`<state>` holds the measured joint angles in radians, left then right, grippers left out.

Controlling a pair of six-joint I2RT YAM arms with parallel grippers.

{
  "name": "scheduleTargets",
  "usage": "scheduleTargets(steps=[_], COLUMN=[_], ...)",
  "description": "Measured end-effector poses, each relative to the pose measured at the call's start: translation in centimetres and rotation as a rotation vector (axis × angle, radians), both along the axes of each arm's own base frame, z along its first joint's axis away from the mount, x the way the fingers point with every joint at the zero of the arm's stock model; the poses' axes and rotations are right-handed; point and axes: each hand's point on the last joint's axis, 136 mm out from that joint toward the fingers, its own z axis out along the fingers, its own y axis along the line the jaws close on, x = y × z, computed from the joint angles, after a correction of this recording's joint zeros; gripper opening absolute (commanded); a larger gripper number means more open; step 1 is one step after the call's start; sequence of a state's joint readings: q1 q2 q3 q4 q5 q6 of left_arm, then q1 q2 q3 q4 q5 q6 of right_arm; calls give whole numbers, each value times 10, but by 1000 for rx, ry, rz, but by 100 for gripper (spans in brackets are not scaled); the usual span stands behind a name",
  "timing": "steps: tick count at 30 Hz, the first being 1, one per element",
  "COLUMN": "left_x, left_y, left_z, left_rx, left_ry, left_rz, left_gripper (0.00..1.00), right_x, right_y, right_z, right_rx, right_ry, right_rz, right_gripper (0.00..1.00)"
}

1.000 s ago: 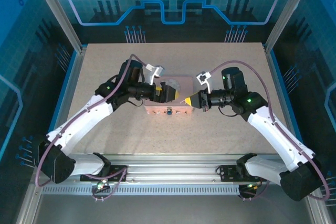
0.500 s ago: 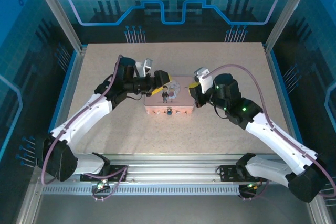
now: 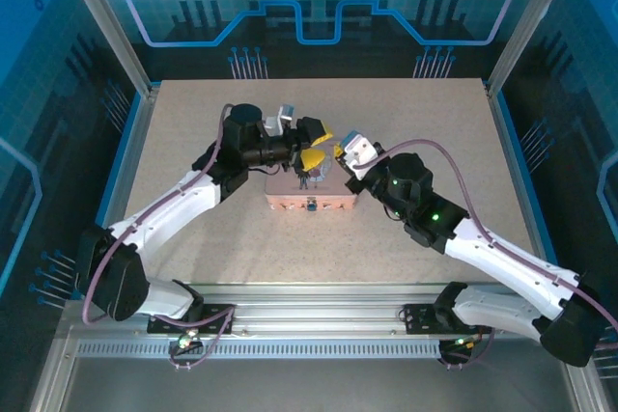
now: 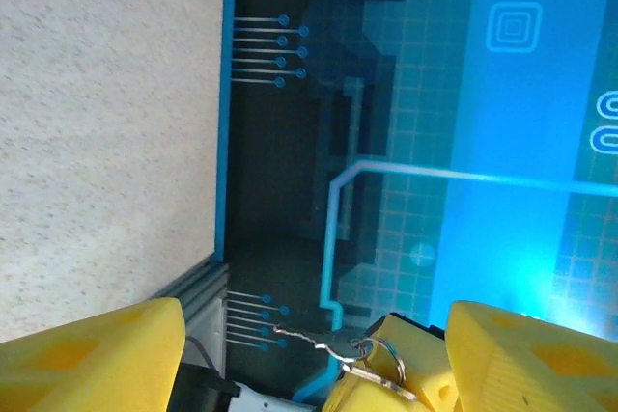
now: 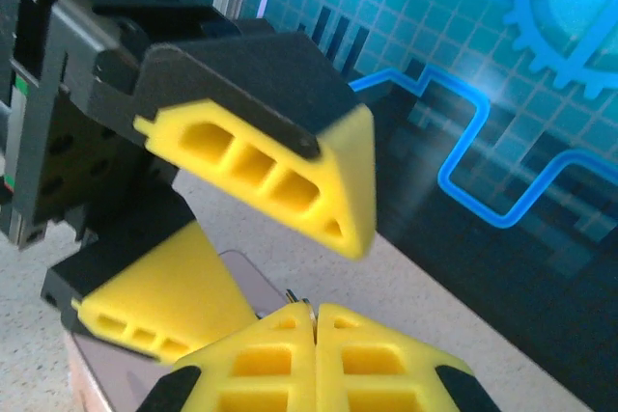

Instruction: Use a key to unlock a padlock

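Right gripper (image 5: pixel 314 320): the yellow pads are pressed together, and the key (image 4: pixel 359 366) is clamped between them. Only a thin metal tip is seen above the pads in the right wrist view.
Key: it is held up in the air above the pink box (image 3: pixel 290 202), just above centre in the top view. In the left wrist view its toothed blade and small ring are seen at the bottom centre of the frame.
Left gripper (image 5: pixel 294 258): the jaws are parted, and one yellow finger is placed on each side of the key-bearing tips. Nothing is gripped or touched by them.
Reason for the pose: the key is probably offered tip-outward so that it can be taken or re-gripped by the left fingers.
Padlock (image 3: pixel 311 206): a small blue body is seen on the near face of the pink box, below the two grippers and apart from both.
Lock state: the shackle is too small to be judged.
Stage: the key has not yet been brought to the padlock.
Risk: the thin key could be twisted or dropped during a transfer.
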<state>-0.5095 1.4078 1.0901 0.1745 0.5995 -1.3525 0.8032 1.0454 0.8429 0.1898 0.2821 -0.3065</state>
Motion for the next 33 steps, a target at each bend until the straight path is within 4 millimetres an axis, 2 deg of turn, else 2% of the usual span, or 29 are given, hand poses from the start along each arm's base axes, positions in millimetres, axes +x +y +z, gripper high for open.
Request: scheduleTargets(steps=[7,11,23,28,32,33], left_x=[0,1,3,4,5,5], left_y=[-4,-4,-8,-7,-6,-5], left_z=[8,9,-1,0,0,0], left_rx=[-41,-49,-46,-49,-49,-49], left_ry=[20,23,63,59,57,58], left_rz=[2,3,-9,-6,-4,-3], left_gripper=[56,44,18,1,0,0], right_x=[2,1,-1,-2,-2,-2], right_y=[0,-1,1,2,2,2], right_z=[-8,-13,-15,-15,-18,-18], right_rx=[-66,-92,-131,-146,-157,-158], right_ry=[-38,-45,-77,-89,-89,-89], right_rz=[-25,-27,-29,-30,-31,-32], right_gripper=[0,0,0,0,0,5])
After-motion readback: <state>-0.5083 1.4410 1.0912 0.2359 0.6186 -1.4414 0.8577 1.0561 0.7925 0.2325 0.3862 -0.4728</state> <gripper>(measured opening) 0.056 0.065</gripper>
